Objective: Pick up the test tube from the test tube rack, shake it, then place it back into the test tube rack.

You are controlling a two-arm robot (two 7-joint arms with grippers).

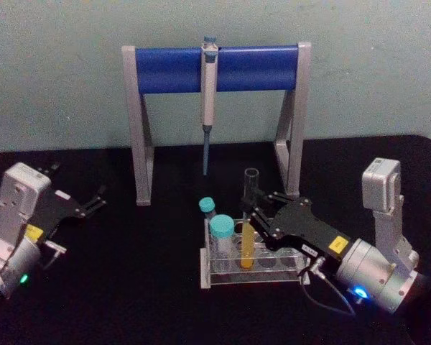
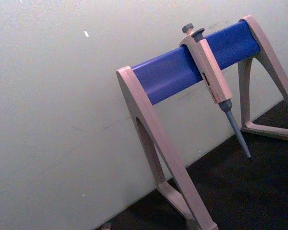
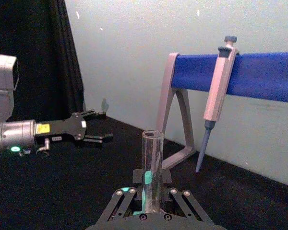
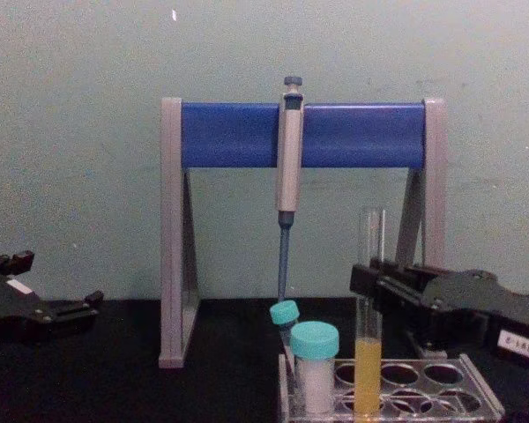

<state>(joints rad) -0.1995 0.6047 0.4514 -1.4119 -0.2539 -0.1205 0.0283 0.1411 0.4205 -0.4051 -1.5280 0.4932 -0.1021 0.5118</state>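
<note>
Lower centre: test tube (image 1: 248, 244) in test tube rack (image 1: 251, 279); likely light, slippery, fragile glass; hold above liquid; right gripper (image 1: 255, 203) straddles it, clamping it; left gripper (image 1: 75, 185) spread, parked left.

**Arms, head view.** Right gripper (image 1: 253, 206) reaches forward at centre, arm low and angled inward, fingers apparently closed on the test tube (image 1: 248, 246) — left gripper (image 1: 77, 183) parked at left, fingers apart.

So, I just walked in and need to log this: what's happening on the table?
The right gripper is at the test tube, partway up the glass. The tube stands upright in the test tube rack, with yellow liquid in its lower part. The left gripper hovers open, off to the left.
</note>
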